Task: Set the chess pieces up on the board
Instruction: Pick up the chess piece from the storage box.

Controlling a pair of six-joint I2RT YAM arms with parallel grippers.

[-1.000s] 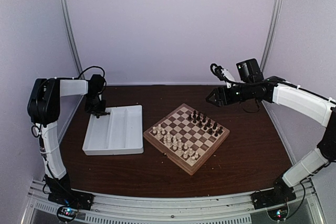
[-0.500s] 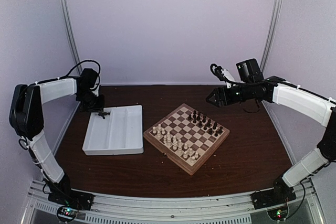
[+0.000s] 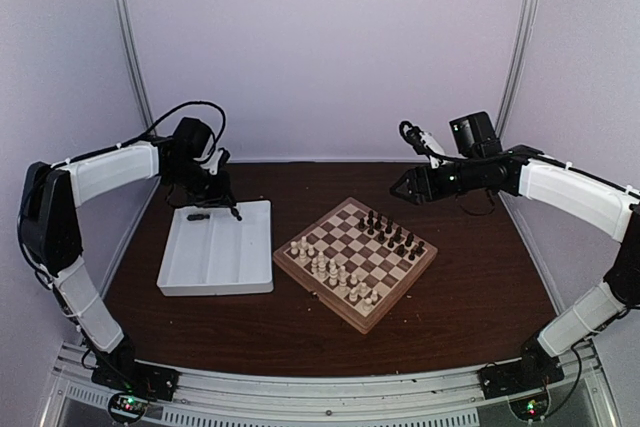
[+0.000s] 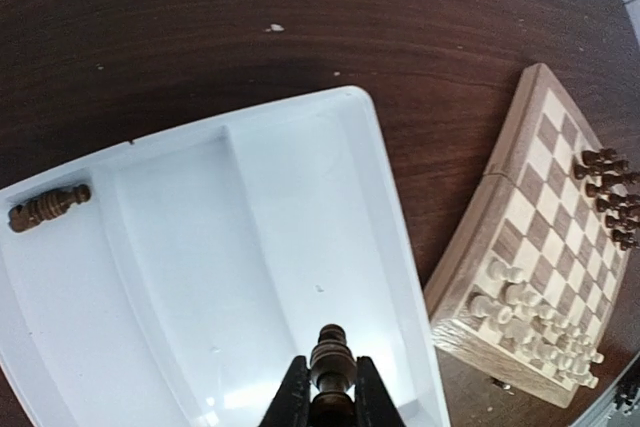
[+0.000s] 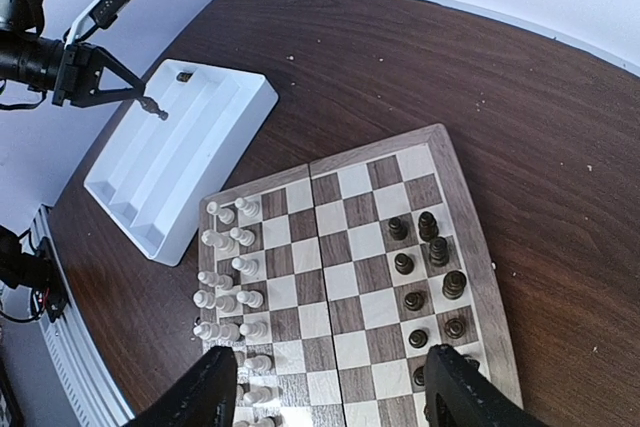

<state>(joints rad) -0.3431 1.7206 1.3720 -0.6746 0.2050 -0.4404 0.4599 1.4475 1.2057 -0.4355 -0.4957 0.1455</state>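
Pinching one dark piece by its upper body, the left hand hangs over the far part of the white tray at the far left of the counter; its fingers are pressed together on the piece. A second dark piece lies on its side in the tray's outer compartment. The board sits mid-counter, right of the tray and apart from it, with dark pieces grouped at its far right side and cream pieces at its near left. The right hand hovers above the board's far right, fingers spread, nothing between them.

Judged from its turned wooden look, such a piece is light, rigid and smooth, likely to slip or topple on its narrow base. A grip high on the stem leaves the base free for setting down. Which rank the held piece is cannot be told; it may be a pawn.

No brand, label or legible writing is visible.
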